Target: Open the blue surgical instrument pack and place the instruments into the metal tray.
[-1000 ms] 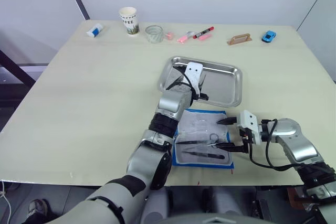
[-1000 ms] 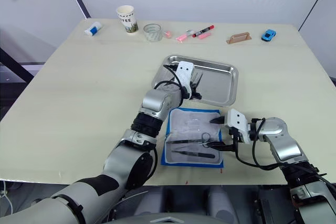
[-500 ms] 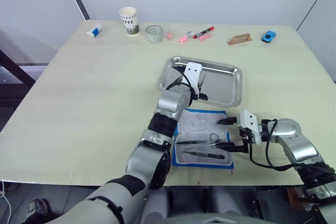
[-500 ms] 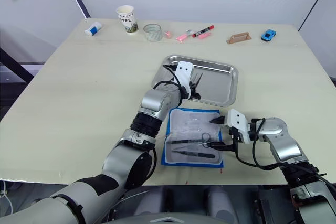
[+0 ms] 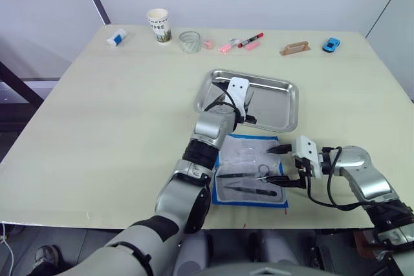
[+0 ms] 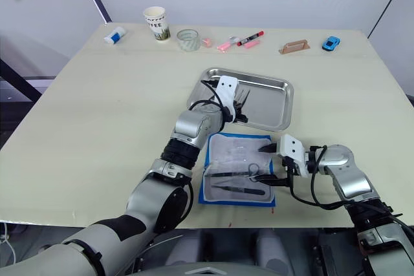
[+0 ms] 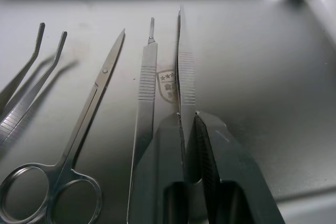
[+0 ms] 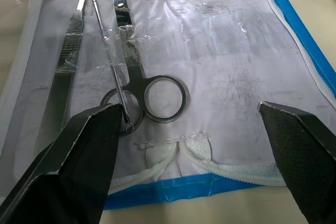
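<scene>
- Nearest, the right gripper [image 5: 283, 165] sits at the right edge of the open blue surgical instrument pack [image 5: 251, 170], its jaws spread wide and holding nothing.
- Pack lies flat by the table's [image 5: 110, 114] near edge, white lining up. Ring-handled scissors [image 8: 137, 82], a thin probe [image 8: 109, 56] and a flat handle [image 8: 62, 93] are still under the clear straps.
- Just beyond the pack, the metal tray [image 5: 284, 105]. Left gripper [image 7: 188, 145] is low inside it, jaws clamped on a pair of straight tweezers [image 7: 186, 72] whose tip rests on the tray floor.
- Already in the tray: a scalpel handle [image 7: 145, 87], scissors [image 7: 79, 145] and curved forceps [image 7: 23, 87].
- Risk: letting go at this slant may drop the tweezers onto the scalpel handle beside them, so they lie crossed.
- Risk: the right jaws may catch a strap with the scissor rings and drag the whole pack.
- Far edge: paper cup [image 5: 158, 25], markers [image 5: 242, 42], toy car [image 5: 331, 44], well apart.
</scene>
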You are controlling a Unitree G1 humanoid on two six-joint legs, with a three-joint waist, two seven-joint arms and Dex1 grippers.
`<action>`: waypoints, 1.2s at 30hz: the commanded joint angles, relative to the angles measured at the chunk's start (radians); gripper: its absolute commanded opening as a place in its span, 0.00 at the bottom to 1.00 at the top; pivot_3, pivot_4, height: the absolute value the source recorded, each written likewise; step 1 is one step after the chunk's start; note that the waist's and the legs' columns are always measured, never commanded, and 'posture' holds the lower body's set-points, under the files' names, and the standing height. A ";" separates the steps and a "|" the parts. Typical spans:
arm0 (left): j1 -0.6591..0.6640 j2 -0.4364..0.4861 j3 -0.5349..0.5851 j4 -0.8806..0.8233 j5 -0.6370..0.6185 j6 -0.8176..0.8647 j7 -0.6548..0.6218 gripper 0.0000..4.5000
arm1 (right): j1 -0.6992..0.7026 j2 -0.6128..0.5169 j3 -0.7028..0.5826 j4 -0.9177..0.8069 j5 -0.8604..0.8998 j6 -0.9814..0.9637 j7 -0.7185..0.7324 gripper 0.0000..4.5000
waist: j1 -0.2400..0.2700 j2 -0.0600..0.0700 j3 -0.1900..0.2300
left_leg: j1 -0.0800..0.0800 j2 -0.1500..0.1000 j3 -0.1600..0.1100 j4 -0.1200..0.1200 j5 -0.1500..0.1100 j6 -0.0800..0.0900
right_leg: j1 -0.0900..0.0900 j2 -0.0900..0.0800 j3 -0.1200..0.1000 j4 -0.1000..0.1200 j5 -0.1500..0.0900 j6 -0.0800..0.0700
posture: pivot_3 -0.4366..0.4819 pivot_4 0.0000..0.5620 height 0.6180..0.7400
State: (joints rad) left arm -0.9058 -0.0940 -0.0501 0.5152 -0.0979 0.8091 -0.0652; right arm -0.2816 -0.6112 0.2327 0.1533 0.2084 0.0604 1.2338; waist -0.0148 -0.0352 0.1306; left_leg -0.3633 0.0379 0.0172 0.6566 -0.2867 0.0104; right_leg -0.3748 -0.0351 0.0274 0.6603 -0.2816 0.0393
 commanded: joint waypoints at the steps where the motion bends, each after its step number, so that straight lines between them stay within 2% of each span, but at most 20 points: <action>1: -0.015 -0.007 -0.016 -0.029 0.011 -0.006 -0.007 0.50 | 0.037 -0.005 0.060 0.058 -0.072 0.036 -0.011 1.00 | 0.000 0.000 0.000 | 0.000 0.000 0.000 0.000 0.000 0.000 | 0.000 0.000 0.000 0.000 0.000 0.000 | 0.48 0.27 1.00; 6: 0.007 -0.009 -0.010 -0.159 -0.050 -0.005 -0.091 0.50 | 0.037 -0.004 0.059 0.058 -0.071 0.037 -0.014 1.00 | 0.000 0.000 0.000 | 0.000 0.000 0.000 0.000 0.000 0.000 | 0.000 0.000 0.000 0.000 0.000 0.000 | 0.48 0.27 1.00; 8: 0.037 0.013 -0.027 -0.245 -0.074 -0.010 -0.161 0.50 | 0.038 -0.006 0.057 0.059 -0.070 0.036 -0.014 1.00 | -0.001 0.000 0.000 | 0.000 0.000 0.000 0.000 0.001 -0.001 | 0.000 0.000 0.000 0.000 0.000 0.000 | 0.48 0.27 1.00; 13: 0.137 0.113 -0.048 -0.424 -0.132 -0.162 -0.376 0.50 | 0.041 -0.010 0.052 0.059 -0.066 0.033 -0.012 1.00 | -0.002 0.001 0.001 | 0.001 0.000 0.000 -0.001 0.003 -0.006 | 0.000 0.000 0.001 0.000 0.000 0.000 | 0.48 0.27 1.00; 18: 0.258 0.236 -0.036 -0.535 -0.236 -0.323 -0.648 0.50 | 0.040 -0.007 0.049 0.062 -0.060 0.027 -0.011 1.00 | 0.000 0.002 0.000 | 0.001 0.001 0.000 -0.002 0.004 -0.007 | 0.000 -0.001 0.000 0.000 0.000 0.000 | 0.48 0.27 1.00; 23: 0.323 0.366 -0.017 -0.563 -0.300 -0.341 -0.813 0.50 | 0.043 -0.004 0.043 0.057 -0.057 0.026 -0.011 1.00 | 0.001 0.002 0.001 | 0.001 0.002 0.000 -0.002 0.002 -0.002 | 0.000 -0.003 0.000 0.000 0.000 0.000 | 0.48 0.27 1.00; 30: 0.511 0.624 0.072 -0.620 -0.430 -0.369 -1.113 0.50 | 0.066 -0.007 0.029 0.040 -0.043 0.021 -0.009 1.00 | -0.001 0.003 0.001 | 0.001 0.003 -0.001 -0.003 0.001 -0.002 | -0.001 -0.001 0.000 -0.001 0.000 -0.001 | 0.48 0.27 1.00; 35: 0.586 0.730 0.110 -0.608 -0.472 -0.378 -1.220 0.50 | 0.076 -0.011 0.018 0.032 -0.038 0.019 -0.005 1.00 | 0.004 0.003 0.001 | 0.000 0.003 -0.001 -0.003 0.001 -0.002 | 0.000 -0.004 -0.002 -0.001 0.000 -0.001 | 0.48 0.27 1.00; 36: 0.607 0.763 0.122 -0.600 -0.483 -0.369 -1.252 0.56 | 0.079 -0.013 0.014 0.029 -0.036 0.019 -0.003 1.00 | 0.003 0.003 0.001 | 0.000 0.003 -0.001 -0.003 0.001 -0.002 | 0.000 -0.004 -0.003 -0.001 -0.001 -0.001 | 0.48 0.27 1.00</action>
State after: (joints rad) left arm -0.3116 0.6359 0.0337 -0.0610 -0.5506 0.4441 -1.2689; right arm -0.2492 -0.6097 0.2086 0.1409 0.2150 0.0551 1.2279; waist -0.0115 -0.0323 0.1317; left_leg -0.3630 0.0408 0.0161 0.6535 -0.2853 0.0088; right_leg -0.3753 -0.0393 0.0250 0.6595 -0.2824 0.0375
